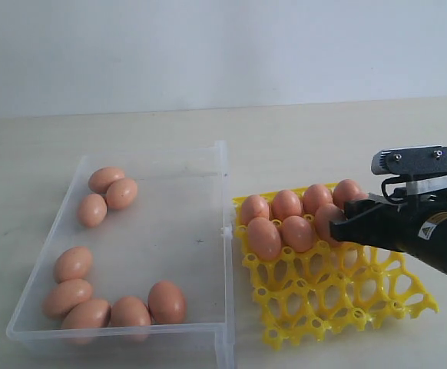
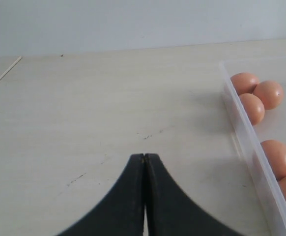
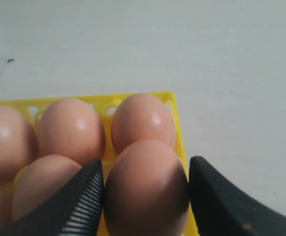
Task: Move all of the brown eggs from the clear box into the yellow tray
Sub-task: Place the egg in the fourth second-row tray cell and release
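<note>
the clear box (image 1: pixel 181 231) is seen on the left of the tabletop (image 1: pixel 323 131) in the exterior view, and the yellow tray (image 1: pixel 323 300) is set just beside its right wall. eight brown eggs (image 1: pixel 130 312) are found in the box: three are clustered, touching, near its far left corner, and five are strung along its near left corner and front wall. eight more are placed in the tray. its far row of four cups is filled, and four cups of the second row are taken, counted from the box side. the last of these, the grasped egg (image 3: pixel 145 196), is held by the right end effector (image 3: pixel 145 163), whose two fingers (image 3: pixel 81 201) are pressed against its sides; whether it rests fully in its cup cannot be told. the left end effector (image 2: pixel 144 164) is clenched on nothing, its fingers met tip to tip, and is held over bare tabletop just outside the box wall.
</note>
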`<state>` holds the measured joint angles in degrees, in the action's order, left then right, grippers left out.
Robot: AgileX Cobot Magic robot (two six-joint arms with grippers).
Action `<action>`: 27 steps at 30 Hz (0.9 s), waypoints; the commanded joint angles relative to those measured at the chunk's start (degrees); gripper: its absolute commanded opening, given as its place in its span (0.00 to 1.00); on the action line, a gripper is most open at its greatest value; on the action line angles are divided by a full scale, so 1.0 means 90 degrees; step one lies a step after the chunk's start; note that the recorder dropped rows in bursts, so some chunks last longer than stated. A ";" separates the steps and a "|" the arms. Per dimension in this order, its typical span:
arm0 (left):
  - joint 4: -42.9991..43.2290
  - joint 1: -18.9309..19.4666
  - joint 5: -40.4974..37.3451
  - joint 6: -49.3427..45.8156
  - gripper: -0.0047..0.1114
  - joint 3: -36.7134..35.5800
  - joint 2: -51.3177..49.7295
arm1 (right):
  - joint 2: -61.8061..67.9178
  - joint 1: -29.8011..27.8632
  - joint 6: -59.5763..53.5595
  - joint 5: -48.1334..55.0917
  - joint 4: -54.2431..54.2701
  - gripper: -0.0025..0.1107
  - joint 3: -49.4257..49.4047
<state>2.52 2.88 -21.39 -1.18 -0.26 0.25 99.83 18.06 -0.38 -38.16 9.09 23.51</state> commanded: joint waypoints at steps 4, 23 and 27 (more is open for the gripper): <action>0.0019 0.0015 0.0030 -0.0005 0.04 0.0029 -0.0027 | 0.0027 -0.0026 0.0042 -0.0068 -0.0578 0.33 0.0047; 0.0019 0.0015 0.0030 -0.0005 0.04 0.0029 -0.0027 | -0.2768 0.0640 -0.0529 0.3668 -0.0572 0.09 0.1181; 0.0019 0.0015 0.0030 -0.0005 0.04 0.0029 -0.0027 | -0.2875 0.1137 -0.0506 0.5750 -0.0414 0.02 0.2637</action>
<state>2.52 2.88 -21.39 -1.18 -0.26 0.25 74.56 25.57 -4.18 1.30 4.57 39.16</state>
